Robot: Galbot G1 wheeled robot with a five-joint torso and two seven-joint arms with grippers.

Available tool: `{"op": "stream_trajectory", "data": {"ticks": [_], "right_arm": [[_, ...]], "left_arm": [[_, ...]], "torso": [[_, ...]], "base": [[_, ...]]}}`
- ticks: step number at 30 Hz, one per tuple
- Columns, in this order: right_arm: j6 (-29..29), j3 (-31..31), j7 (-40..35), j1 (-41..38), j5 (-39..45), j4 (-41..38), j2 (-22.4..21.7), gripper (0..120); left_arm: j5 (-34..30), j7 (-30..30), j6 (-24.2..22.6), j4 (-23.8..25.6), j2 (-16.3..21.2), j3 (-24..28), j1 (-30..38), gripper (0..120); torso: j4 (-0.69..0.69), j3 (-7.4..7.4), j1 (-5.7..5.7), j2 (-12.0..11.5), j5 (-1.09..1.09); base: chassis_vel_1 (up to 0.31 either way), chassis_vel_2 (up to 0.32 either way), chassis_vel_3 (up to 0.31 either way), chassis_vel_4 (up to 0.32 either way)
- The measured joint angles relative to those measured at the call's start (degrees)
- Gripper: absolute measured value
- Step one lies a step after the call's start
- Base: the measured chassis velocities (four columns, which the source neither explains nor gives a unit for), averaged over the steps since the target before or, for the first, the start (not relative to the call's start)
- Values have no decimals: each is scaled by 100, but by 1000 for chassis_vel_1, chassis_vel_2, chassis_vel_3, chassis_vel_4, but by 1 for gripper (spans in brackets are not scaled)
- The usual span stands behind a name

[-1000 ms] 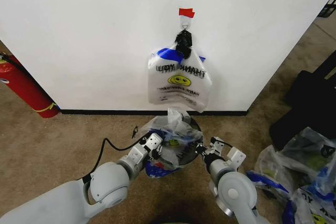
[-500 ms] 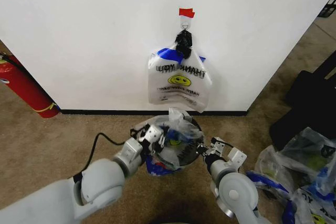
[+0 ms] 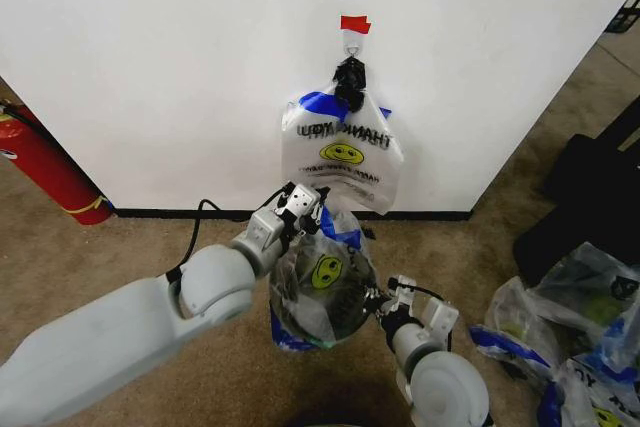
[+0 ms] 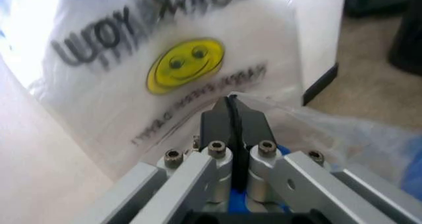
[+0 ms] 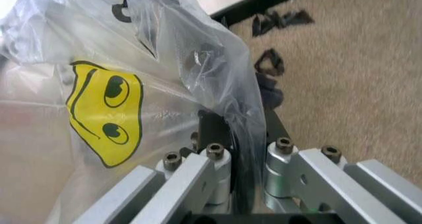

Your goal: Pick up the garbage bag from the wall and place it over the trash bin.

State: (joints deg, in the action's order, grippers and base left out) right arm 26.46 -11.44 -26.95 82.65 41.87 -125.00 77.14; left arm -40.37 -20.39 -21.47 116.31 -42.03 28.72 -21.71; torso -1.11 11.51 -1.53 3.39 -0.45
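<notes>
Pinching the blue-edged top of the garbage bag between closed fingers, the left claw holds it just below the bunch of bags that hangs from a black clip on the wall. Lower down, near the carpet, the right claw is clamped on the bag's opposite side, so the thin plastic with its yellow smiley face is stretched over the trash bin's mouth between the two claws. Its lower end reaches close to the floor; the trash bin can be made out through it.
</notes>
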Motion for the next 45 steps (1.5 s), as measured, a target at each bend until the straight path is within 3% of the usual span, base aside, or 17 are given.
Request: {"op": "stream_trajectory", "data": {"ticks": [10,11,15,20,23,29,31,40,44,45], "right_arm": [[-508,27,799,160,-722,-106,-346,0],[-604,46,993,164,-799,-106,-420,0],[-1109,26,1616,249,-1148,-82,-636,0],[-1510,-41,2004,284,-1264,-32,-781,0],[-1685,-95,2142,286,-1242,3,-839,0],[-1878,-190,2260,290,-1085,100,-896,0],[-1896,-173,2253,265,-1061,176,-883,0],[-1780,-169,1901,130,-596,301,-684,0],[-1760,-175,1862,128,-536,302,-656,0],[-1755,-177,1852,129,-523,302,-643,0]], "left_arm": [[168,456,246,-831,230,148,139,0],[170,538,329,-887,279,146,91,0],[-32,1073,733,-1098,311,312,212,0],[-337,1566,900,-1237,367,519,440,0],[-372,1807,905,-1265,538,583,478,0],[-225,2087,1040,-1355,804,434,197,0],[-251,1941,1027,-1234,836,228,-27,0],[-831,1146,738,-383,1049,-463,-542,33],[-851,1025,718,-329,1087,-720,-777,40],[-864,967,711,-317,1102,-837,-889,46]], "torso": [[-2,0,0,0,-2],[6,1,0,0,0],[1,0,0,0,-2],[-3,0,0,0,-1],[2,0,0,0,0],[2,0,0,1,-3],[2,0,0,1,-2],[1,0,0,1,1],[0,0,1,1,0],[0,0,0,1,-1]], "base": [[0,0,0,0],[0,0,0,0],[0,0,0,0],[0,0,0,0],[0,0,0,0],[0,0,0,0],[0,0,0,0],[0,0,0,0],[0,0,0,0],[0,0,0,0]]}}
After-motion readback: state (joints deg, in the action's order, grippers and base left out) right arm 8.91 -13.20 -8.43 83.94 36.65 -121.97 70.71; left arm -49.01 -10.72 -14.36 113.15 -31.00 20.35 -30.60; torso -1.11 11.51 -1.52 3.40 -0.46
